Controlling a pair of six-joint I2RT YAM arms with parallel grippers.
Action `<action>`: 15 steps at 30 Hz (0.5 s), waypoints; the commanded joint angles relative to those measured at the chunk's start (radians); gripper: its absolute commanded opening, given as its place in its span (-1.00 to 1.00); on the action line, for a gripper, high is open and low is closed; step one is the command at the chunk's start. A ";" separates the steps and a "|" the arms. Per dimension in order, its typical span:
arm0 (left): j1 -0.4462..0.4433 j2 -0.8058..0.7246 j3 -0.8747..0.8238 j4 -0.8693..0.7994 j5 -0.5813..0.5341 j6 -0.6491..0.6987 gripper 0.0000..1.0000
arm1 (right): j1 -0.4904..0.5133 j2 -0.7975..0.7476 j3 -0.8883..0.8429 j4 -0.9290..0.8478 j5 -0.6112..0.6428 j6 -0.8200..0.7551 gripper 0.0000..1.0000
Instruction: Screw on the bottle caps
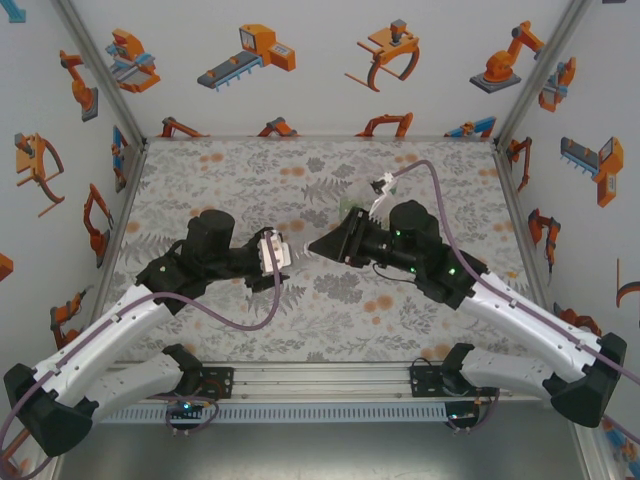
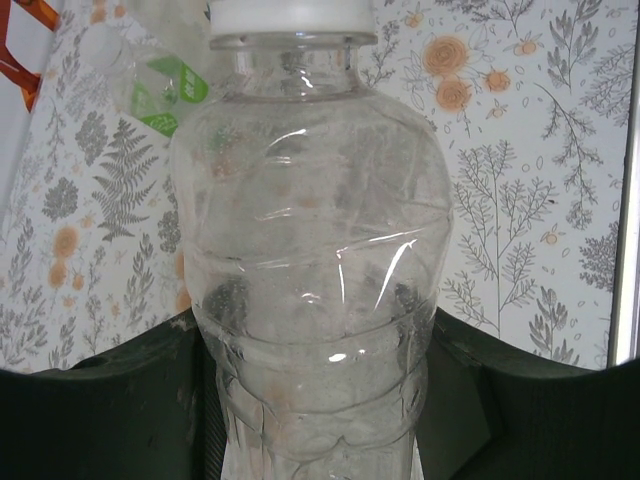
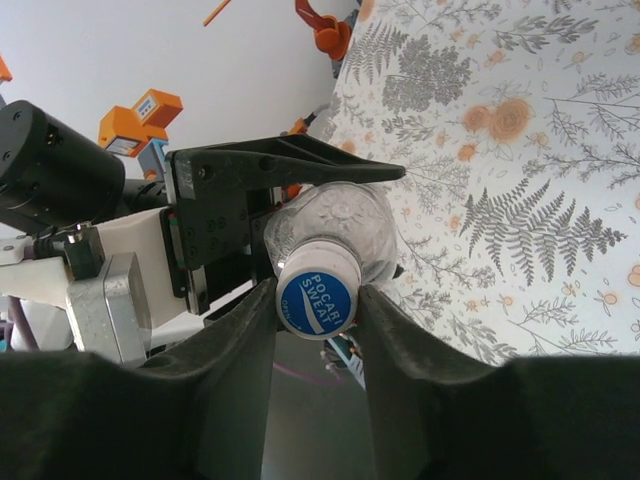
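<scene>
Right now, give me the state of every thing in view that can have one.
Clear bottle, held sideways between the two grippers.
Blue-topped cap, on that bottle's neck; tightness unclear.
Left gripper, shut on the clear bottle.
Right gripper, jaws flanking the cap; grip unclear.
Labelled bottle, on the table behind; cap unclear.
</scene>
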 commanded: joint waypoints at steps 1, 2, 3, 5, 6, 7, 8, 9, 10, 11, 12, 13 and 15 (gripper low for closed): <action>-0.011 -0.019 0.005 0.063 0.059 -0.002 -1.00 | 0.004 -0.007 0.057 -0.039 0.000 -0.062 -0.02; -0.011 -0.019 0.004 0.063 0.059 -0.002 -1.00 | 0.004 -0.011 0.069 -0.051 0.001 -0.092 0.05; -0.012 -0.020 0.004 0.061 0.060 0.000 -1.00 | 0.004 -0.017 0.082 -0.064 0.005 -0.124 0.09; -0.012 -0.024 0.004 0.061 0.061 0.000 -1.00 | 0.003 -0.029 0.109 -0.089 0.012 -0.196 0.12; -0.011 -0.025 0.004 0.060 0.062 0.000 -1.00 | 0.004 -0.035 0.124 -0.100 0.013 -0.242 0.13; -0.011 -0.027 0.004 0.061 0.063 0.001 -1.00 | 0.003 -0.041 0.134 -0.111 0.016 -0.289 0.12; -0.012 -0.028 0.005 0.060 0.065 0.001 -1.00 | 0.003 -0.049 0.142 -0.117 0.014 -0.350 0.12; -0.011 -0.029 0.005 0.060 0.067 0.001 -1.00 | 0.004 -0.060 0.145 -0.118 0.007 -0.418 0.11; -0.011 -0.031 0.005 0.059 0.069 0.002 -1.00 | 0.003 -0.069 0.148 -0.114 -0.001 -0.478 0.12; -0.011 -0.032 0.005 0.056 0.073 0.003 -1.00 | 0.003 -0.079 0.148 -0.108 -0.013 -0.547 0.12; -0.011 -0.033 0.006 0.054 0.079 0.004 -1.00 | 0.004 -0.088 0.147 -0.102 -0.029 -0.622 0.12; -0.012 -0.035 0.006 0.051 0.087 0.007 -1.00 | 0.004 -0.094 0.147 -0.098 -0.047 -0.680 0.12; -0.011 -0.032 0.009 0.044 0.108 0.009 -1.00 | 0.003 -0.100 0.151 -0.089 -0.103 -0.809 0.11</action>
